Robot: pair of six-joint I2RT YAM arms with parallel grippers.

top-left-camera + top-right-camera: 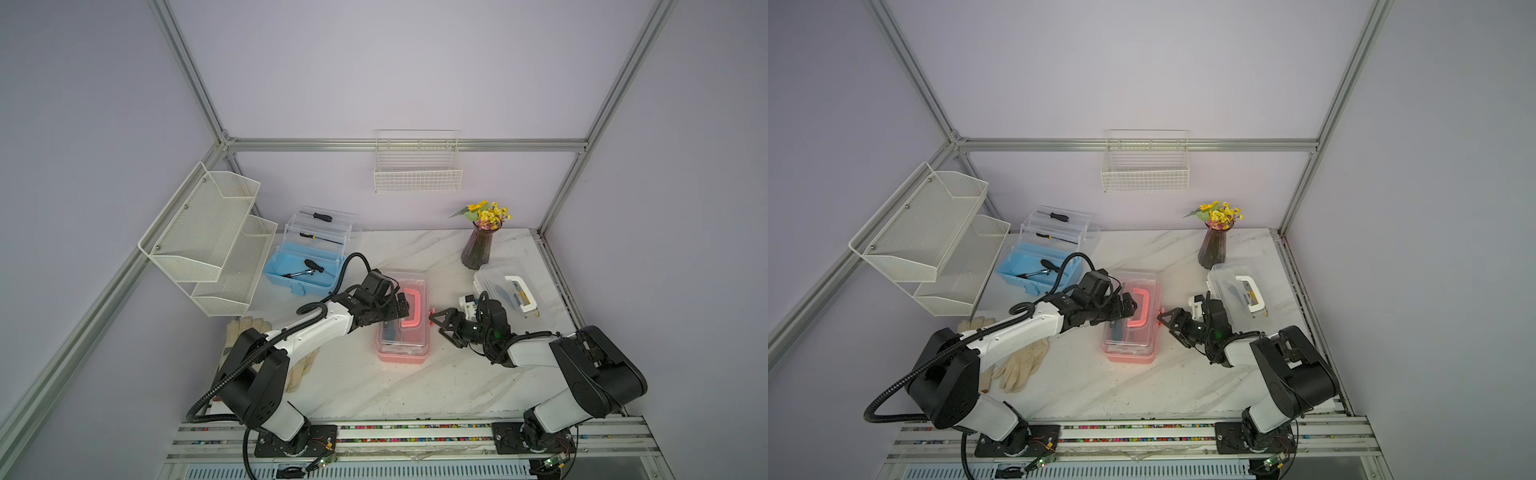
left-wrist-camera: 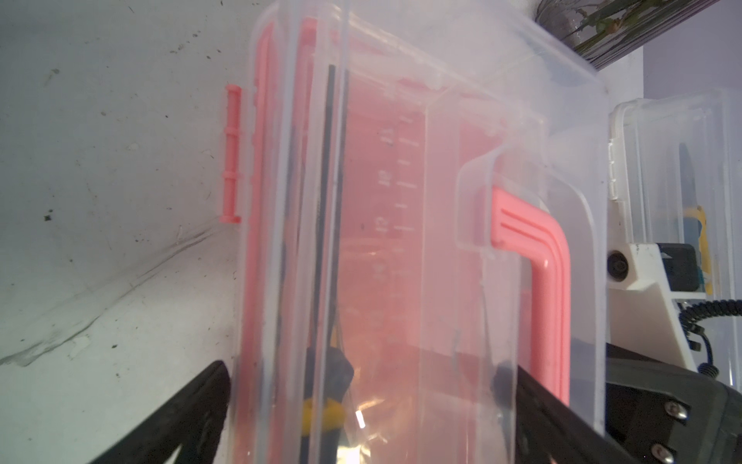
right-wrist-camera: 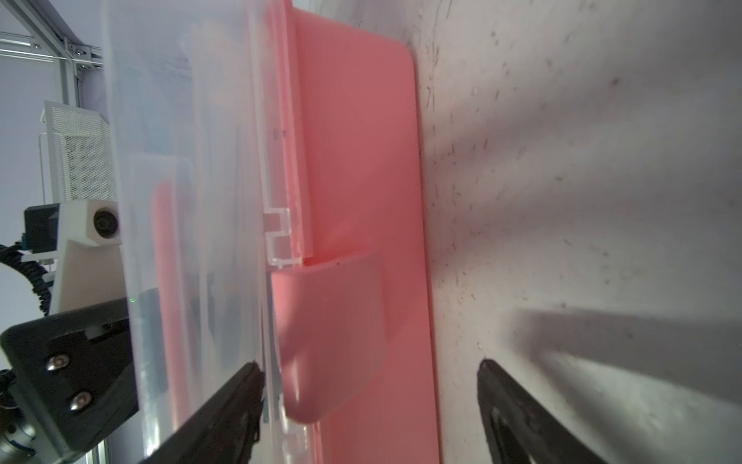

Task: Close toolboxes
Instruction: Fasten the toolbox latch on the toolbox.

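Pale lilac walls [image 1: 374, 75] and a metal frame [image 1: 407, 145] enclose a white marbled table [image 1: 415, 386], which is scuffed. The left arm [image 1: 307, 332] covers part of the gloves [image 1: 1021, 365] at lower left. What is inside the pink toolbox blurs behind its lid.

- Blue toolbox [image 1: 299, 274], upper left: open, trays fanned.
- White toolbox [image 1: 505, 286], right: lid down.
- Pink toolbox [image 1: 402, 349], centre: lid down, latch [image 3: 333, 341] below the lid's rim.
- Left gripper [image 1: 402, 308]: spread wide over that lid.
- Right gripper [image 1: 435, 325]: spread astride the latch, grasping nothing.
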